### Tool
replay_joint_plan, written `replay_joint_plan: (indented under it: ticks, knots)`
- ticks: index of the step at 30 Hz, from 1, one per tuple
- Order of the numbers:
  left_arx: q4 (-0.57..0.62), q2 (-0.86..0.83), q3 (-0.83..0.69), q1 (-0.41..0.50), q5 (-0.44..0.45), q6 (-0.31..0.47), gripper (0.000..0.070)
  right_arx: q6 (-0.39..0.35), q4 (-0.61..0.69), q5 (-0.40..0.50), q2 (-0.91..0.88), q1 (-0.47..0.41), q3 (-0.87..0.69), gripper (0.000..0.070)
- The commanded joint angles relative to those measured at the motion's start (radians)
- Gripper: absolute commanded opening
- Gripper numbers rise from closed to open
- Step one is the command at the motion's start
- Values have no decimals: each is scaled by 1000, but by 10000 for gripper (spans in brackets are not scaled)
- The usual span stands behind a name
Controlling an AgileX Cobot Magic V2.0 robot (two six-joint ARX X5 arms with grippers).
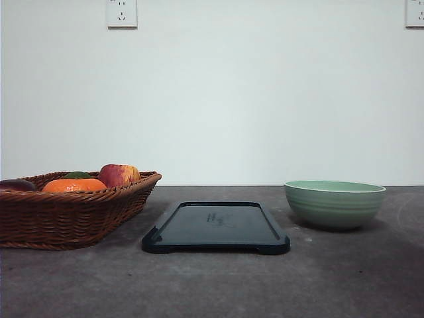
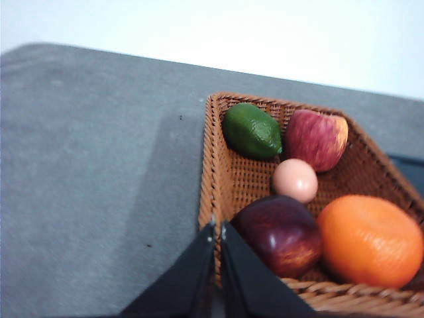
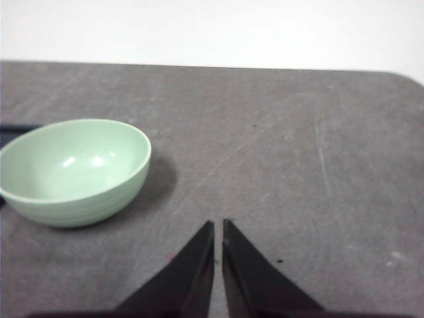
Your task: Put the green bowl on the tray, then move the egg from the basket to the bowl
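The green bowl (image 1: pixel 334 203) (image 3: pixel 74 170) stands empty on the grey table, to the right of the dark tray (image 1: pixel 216 227), which lies bare at the middle. At the left sits the wicker basket (image 1: pixel 66 212) (image 2: pixel 225 179). Inside it the pale egg (image 2: pixel 295 179) rests among the fruit. My left gripper (image 2: pixel 218 228) is shut with nothing in it, hovering over the basket's near rim. My right gripper (image 3: pixel 218 226) is shut and holds nothing, above bare table, with the bowl a short way off to one side.
In the basket lie a green lime (image 2: pixel 252 130), a red apple (image 2: pixel 317 139), a dark plum-red fruit (image 2: pixel 281 234) and an orange (image 2: pixel 370 240). Grey table (image 3: pixel 298 165) spreads beyond the bowl. A white wall (image 1: pixel 212 99) with sockets stands behind.
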Motion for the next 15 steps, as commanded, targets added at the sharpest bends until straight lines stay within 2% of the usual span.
replay_joint_plan:
  ticks: [1,3,5,9,12,15]
  knots:
    - [-6,-2,-19,1,-2,-135,0,129,11,4,-1,0,-4,12]
    - [-6,-2,-19,1,7,-239,0,230,10,4,-1,-1,-4,12]
    - [-5,-2,-19,1,7,-338,0,293,10,4,-1,0,-3,12]
    - [-1,-2,-15,1,13,-502,0,357,48,-16,-1,0,-2,10]
    - [40,-2,-3,1,14,-527,0,368,105,-69,-1,0,2,10]
    - [142,-2,6,1,24,-521,0,368,126,-115,-1,0,23,9]
